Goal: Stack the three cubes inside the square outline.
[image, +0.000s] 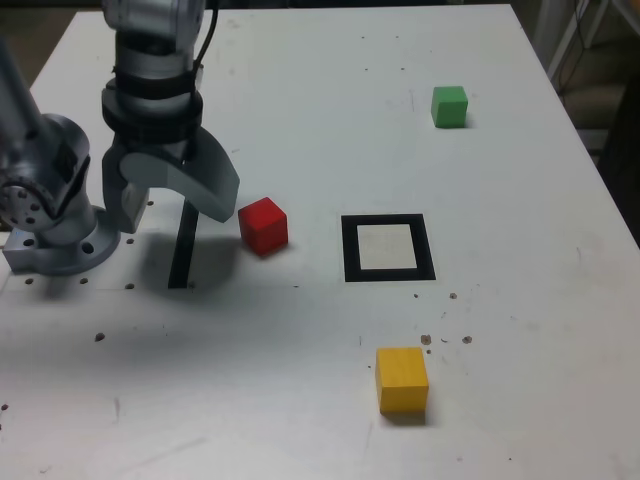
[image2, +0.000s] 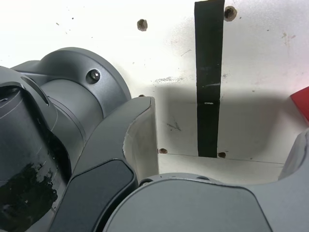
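Since none of the cubes are inside the square outline (image: pixel 388 248) yet, stacking hasn't begun imo. Gripper (image: pixel 165 195) hangs over the thin black strip (image: pixel 183 243) near the arm's base, jaws spread apart w/ nothing between them. Red cube (image: pixel 263 224) sits just beside it toward the exterior view's right, between strip and outline; only its corner (image2: pixel 301 104) peeks into the wrist view. Yellow cube (image: pixel 402 379) is nearer the camera than the outline, green cube (image: pixel 449 105) is far back, well apart from everything. They look like small rigid blocks, prob light, flat-sided, so pinching two opposite faces around mid-height should hold fine, tho smooth sides might slip if grabbed by a corner. Red one sits a bit rotated vs the outline, so the wrist prob needs turning. Table (image: pixel 300 100) is otherwise bare, just specks and screw holes; nothing blocks the path to the outline afaict.
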You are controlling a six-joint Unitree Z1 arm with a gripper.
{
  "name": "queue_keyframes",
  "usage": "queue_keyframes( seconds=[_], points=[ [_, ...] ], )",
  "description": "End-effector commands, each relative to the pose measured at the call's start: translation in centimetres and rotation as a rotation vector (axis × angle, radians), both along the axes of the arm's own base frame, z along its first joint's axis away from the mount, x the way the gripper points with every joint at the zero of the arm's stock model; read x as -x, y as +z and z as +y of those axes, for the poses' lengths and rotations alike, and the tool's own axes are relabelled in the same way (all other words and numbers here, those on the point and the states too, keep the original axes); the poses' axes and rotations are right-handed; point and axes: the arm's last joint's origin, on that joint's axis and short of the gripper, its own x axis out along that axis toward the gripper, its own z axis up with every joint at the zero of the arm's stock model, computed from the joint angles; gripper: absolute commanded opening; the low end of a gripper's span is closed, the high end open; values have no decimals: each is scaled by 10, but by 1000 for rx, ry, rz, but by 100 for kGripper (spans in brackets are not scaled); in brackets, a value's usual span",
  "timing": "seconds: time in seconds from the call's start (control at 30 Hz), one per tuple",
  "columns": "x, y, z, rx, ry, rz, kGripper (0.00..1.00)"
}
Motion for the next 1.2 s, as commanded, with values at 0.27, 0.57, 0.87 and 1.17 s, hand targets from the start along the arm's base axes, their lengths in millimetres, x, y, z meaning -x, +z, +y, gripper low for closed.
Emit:
queue_keyframes(
  seconds=[0.27, 0.57, 0.87, 1.17],
  points=[
    [-5, 5, 2, -30, -6, -12, 99],
    [-19, 12, 2, -53, -64, -14, 99],
    [-41, 18, 1, -34, -137, -3, 99],
    [-65, 18, 0, -26, -216, -6, 99]
  ],
)
